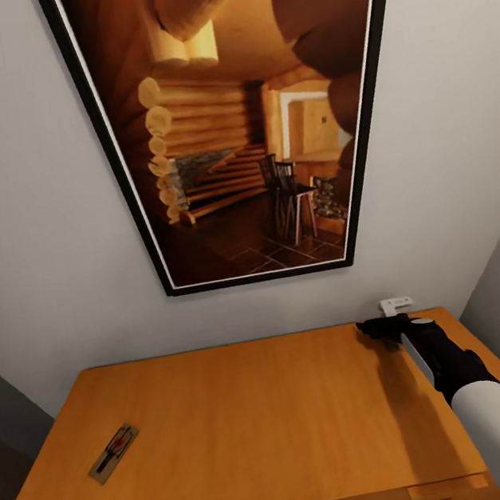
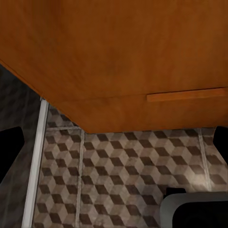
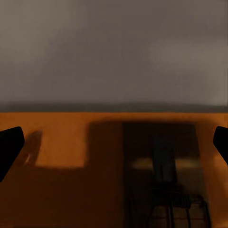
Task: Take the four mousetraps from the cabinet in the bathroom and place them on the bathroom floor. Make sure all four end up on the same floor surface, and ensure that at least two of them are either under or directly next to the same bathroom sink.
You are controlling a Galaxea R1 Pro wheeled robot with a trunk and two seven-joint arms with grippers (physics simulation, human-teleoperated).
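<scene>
Facing a pale wall (image 1: 30,236) with a large black-framed picture (image 1: 238,123) of a log-cabin interior hung above the cabinet (image 1: 253,419). Orange-brown flat top spread across the lower half of the head view, drawer handles just visible along its front edge. In the left wrist view, the same cabinet seen from its side and front, one slim bar handle (image 2: 185,95) on a drawer front, and below it the bathroom floor (image 2: 118,171) with its brown, beige and white cube tiles.

Right arm (image 1: 464,377) stretched over the cabinet top along its right side, black forearm and white upper sleeve, right gripper (image 1: 378,328) at the far right back corner close to the wall. Fingers spread wide in the right wrist view, both dark tips at the picture's edges, nothing held between them, a mousetrap in shadow on the cabinet top below and wall ahead. Small white fitting (image 1: 395,305) on the wall just beyond the gripper.

Left gripper (image 2: 114,142) hanging low beside the cabinet, likewise wide open and holding nothing, tips at either edge of its view over the tiles.

Another mousetrap (image 1: 113,453) lying flat near the front left of the cabinet top, tan board with dark wire, turned diagonally. Well apart from the right gripper, across the full width of the top.
</scene>
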